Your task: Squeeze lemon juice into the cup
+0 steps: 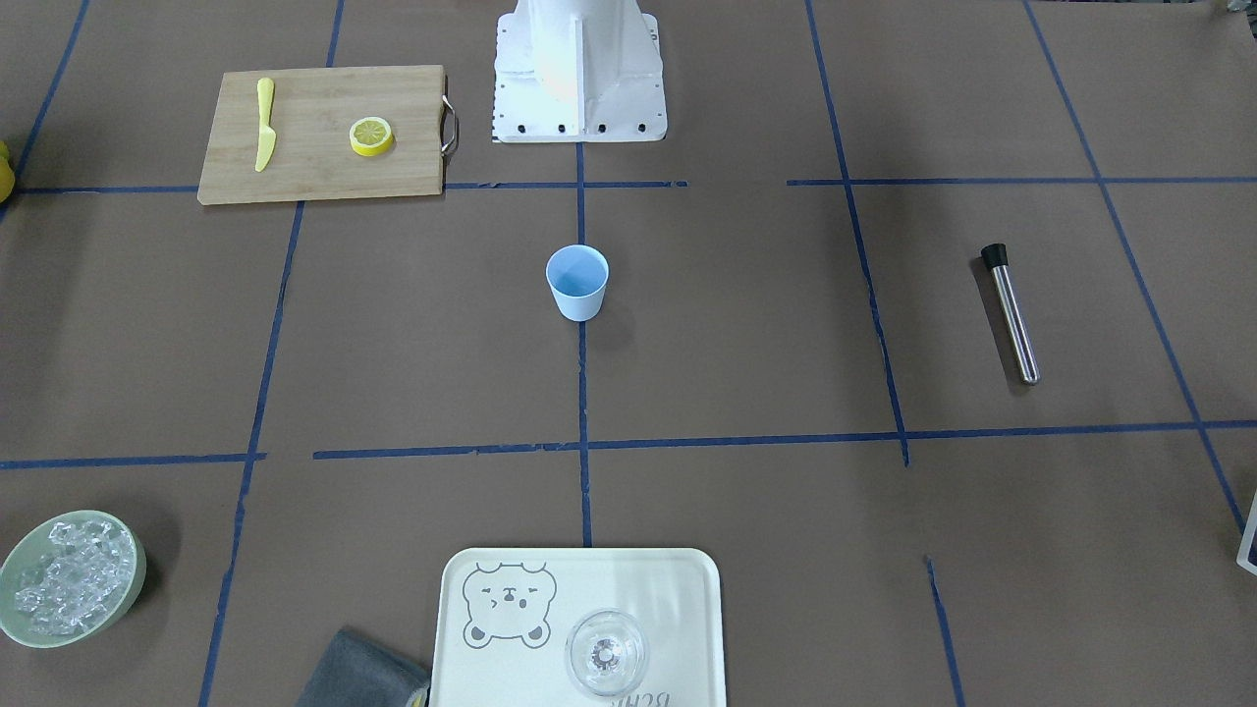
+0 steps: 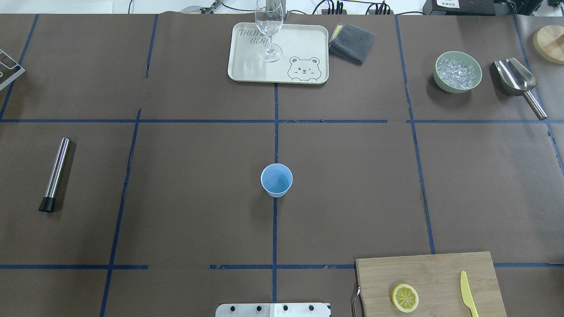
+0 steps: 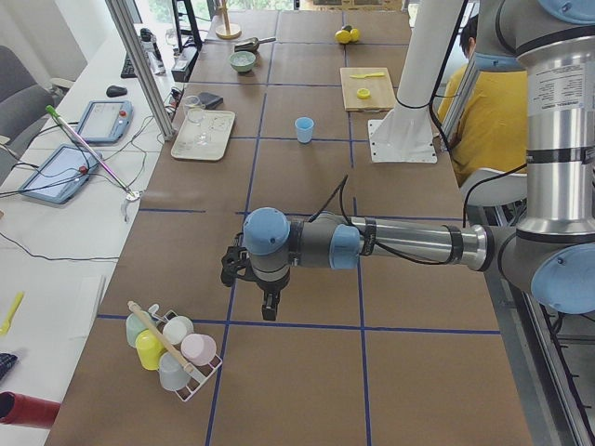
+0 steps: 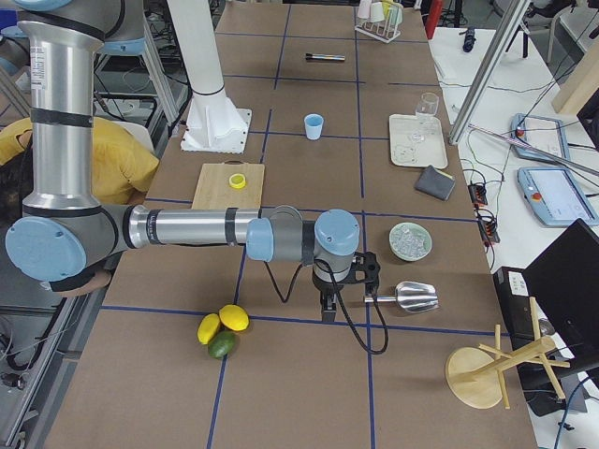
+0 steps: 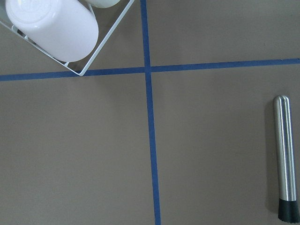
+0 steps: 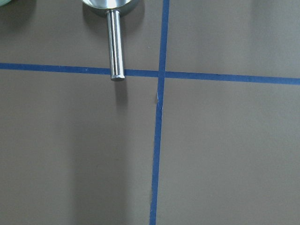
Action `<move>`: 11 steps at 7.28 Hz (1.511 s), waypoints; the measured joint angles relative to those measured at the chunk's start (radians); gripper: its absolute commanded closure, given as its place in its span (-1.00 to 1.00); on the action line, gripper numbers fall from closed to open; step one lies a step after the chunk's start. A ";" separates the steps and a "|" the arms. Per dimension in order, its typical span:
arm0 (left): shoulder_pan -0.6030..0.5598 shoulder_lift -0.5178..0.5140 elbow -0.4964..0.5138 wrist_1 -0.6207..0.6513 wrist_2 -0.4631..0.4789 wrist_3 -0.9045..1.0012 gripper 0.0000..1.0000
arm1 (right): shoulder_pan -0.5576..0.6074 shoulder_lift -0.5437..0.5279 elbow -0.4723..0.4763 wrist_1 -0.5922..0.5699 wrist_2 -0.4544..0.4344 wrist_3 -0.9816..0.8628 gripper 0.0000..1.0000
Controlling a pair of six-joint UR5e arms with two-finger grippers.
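Observation:
The lemon slice (image 1: 371, 135) lies flat on a wooden cutting board (image 1: 314, 98), beside a yellow plastic knife (image 1: 264, 124); it also shows in the overhead view (image 2: 405, 297). The light blue cup (image 1: 577, 282) stands upright and empty at the table's middle (image 2: 276, 179). My left gripper (image 3: 269, 308) hangs over the table's left end near a cup rack (image 3: 172, 348), far from the cup. My right gripper (image 4: 327, 311) hangs over the right end beside a metal scoop (image 4: 407, 296). Neither wrist view shows fingers, so I cannot tell whether either is open or shut.
A steel muddler (image 2: 54, 174) lies at the left. A tray (image 2: 304, 44) with a clear glass (image 2: 269, 31), a grey cloth (image 2: 351, 43) and a green bowl of ice (image 2: 457, 71) stand along the far edge. Whole citrus fruits (image 4: 223, 327) lie near the right arm.

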 measured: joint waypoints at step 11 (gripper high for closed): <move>0.002 -0.001 -0.025 0.001 -0.015 0.013 -1.00 | -0.058 -0.046 0.034 0.140 0.108 0.032 -1.00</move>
